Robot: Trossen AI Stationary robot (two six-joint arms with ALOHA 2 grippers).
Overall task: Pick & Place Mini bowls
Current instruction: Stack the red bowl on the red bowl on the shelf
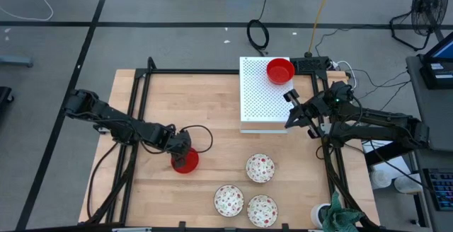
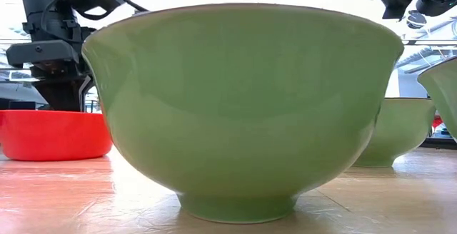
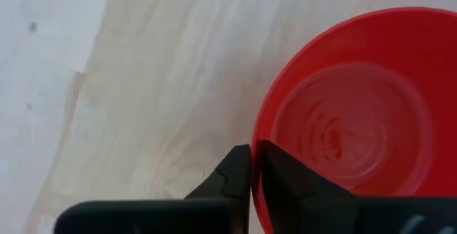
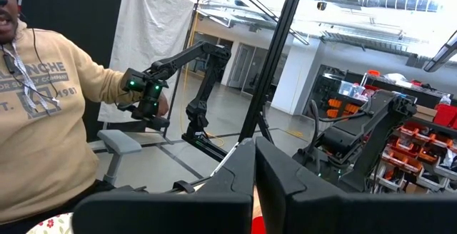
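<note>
Two red bowls show: one (image 1: pixel 185 161) sits on the wood table (image 1: pixel 212 112) with its rim pinched between the left claw's (image 1: pixel 181 149) fingers (image 3: pixel 235 177), the other (image 1: pixel 280 70) rests on the white board (image 1: pixel 262 97) just beyond the right claw (image 1: pixel 290 97). Three speckled bowls (image 1: pixel 260 167) lie between the arms, nearer the table's front edge. Over by the board's right edge, the right claw hangs pressed together, gripping nothing.

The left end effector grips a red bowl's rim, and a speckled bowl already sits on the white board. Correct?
Not quite. In the high view the bowl on the white board is a plain red bowl. The left end effector does grip a red bowl by its rim.
</note>
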